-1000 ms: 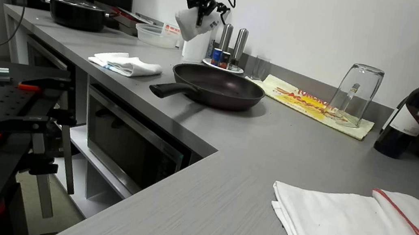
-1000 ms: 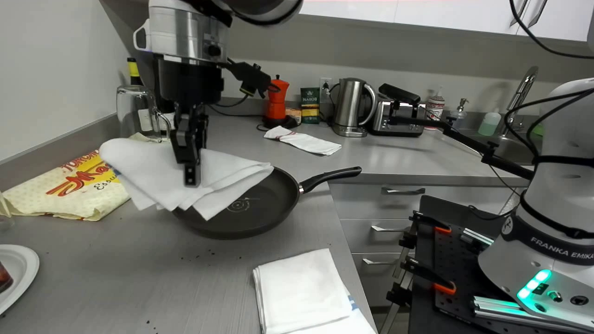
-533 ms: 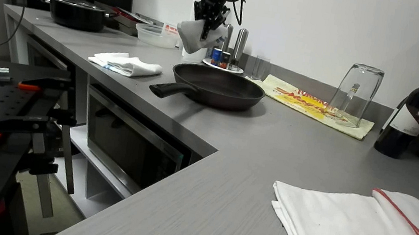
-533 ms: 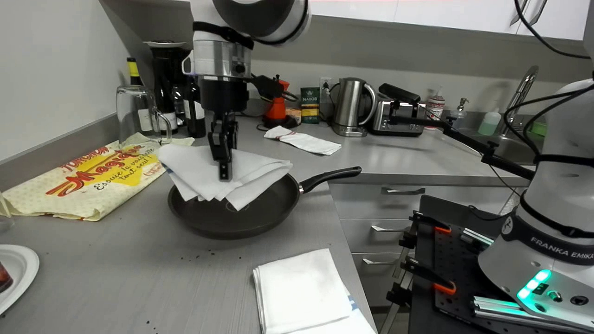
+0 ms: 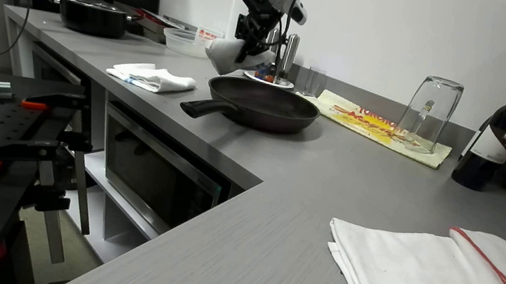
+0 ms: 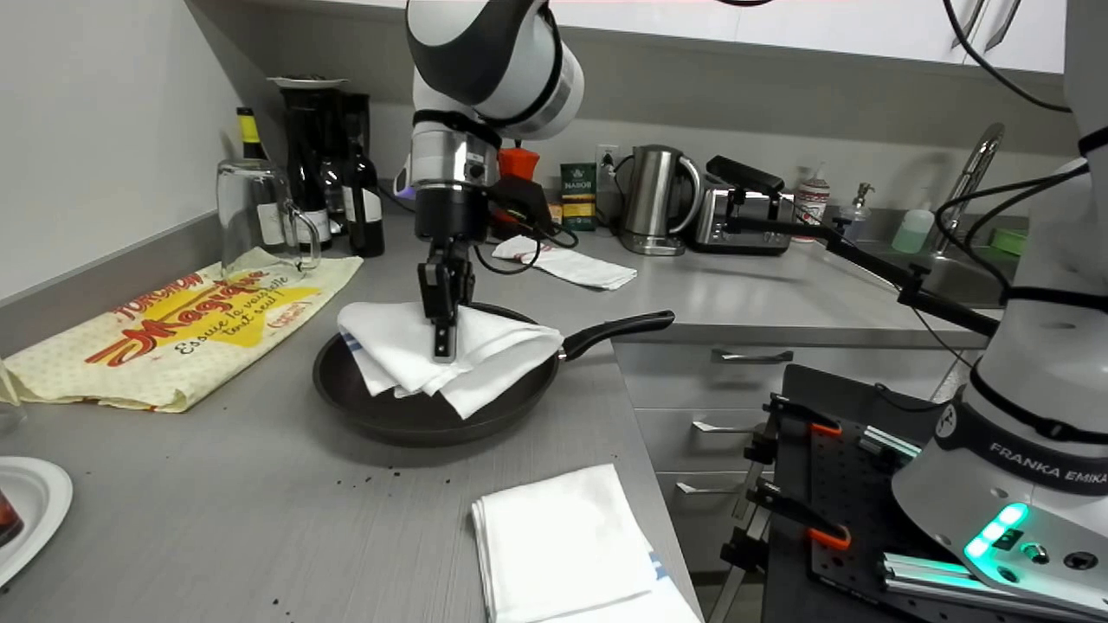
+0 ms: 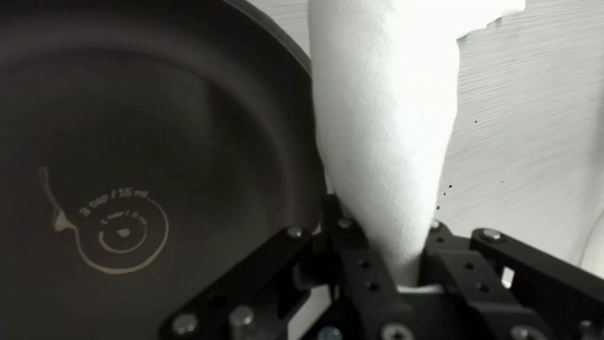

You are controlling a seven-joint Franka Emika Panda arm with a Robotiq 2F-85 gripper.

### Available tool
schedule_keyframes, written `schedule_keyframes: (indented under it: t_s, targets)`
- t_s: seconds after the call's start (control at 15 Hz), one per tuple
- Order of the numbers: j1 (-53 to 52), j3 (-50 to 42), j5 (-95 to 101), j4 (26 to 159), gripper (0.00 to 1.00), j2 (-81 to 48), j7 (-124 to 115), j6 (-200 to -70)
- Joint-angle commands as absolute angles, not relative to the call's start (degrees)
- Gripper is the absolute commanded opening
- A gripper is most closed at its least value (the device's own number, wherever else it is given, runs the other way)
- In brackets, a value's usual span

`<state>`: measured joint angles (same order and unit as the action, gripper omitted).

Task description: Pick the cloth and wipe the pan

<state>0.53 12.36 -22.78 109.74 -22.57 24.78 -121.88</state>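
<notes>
My gripper [image 6: 444, 346] is shut on a white cloth [image 6: 385, 333] with a blue stripe, its sides hanging loose. The black pan [image 6: 355, 407] sits on the counter, its handle [image 6: 619, 330] toward the counter edge. In an exterior view the cloth overlaps the pan; in an exterior view the gripper [image 5: 241, 56] and cloth [image 5: 223, 53] show just above and behind the rim of the pan [image 5: 262, 108]. In the wrist view the cloth [image 7: 384, 118] rises between the fingers of the gripper [image 7: 383, 217], over the edge of the pan [image 7: 188, 141]. Contact is unclear.
A folded white cloth [image 6: 563, 545] with blue marks lies near the counter edge. A red-striped cloth [image 5: 431, 281] lies farther along. A yellow towel [image 6: 199, 329] bears a glass mug [image 6: 251, 208]. Wine bottles [image 5: 502, 132], a shaker plate [image 5: 285, 85] and a pot [image 5: 92, 15] stand around.
The gripper has carried the cloth down and toward the pan, moving rightward in one exterior view. The cloth now hangs lower by the pan. The pan has not moved.
</notes>
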Motion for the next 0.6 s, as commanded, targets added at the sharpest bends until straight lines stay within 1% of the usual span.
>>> schedule_keyframes:
  t_s: [0.0, 0.2, 0.53]
  targets:
    - [2.60, 13.68, -29.43, 107.09, 0.05, -25.98, 29.65, -117.76]
    - [3.11, 13.83, -31.51, 105.52, 0.05, -28.80, 32.48, -116.70]
    - [2.61, 12.44, -28.23, 101.08, 0.05, -33.89, 32.08, -117.47]
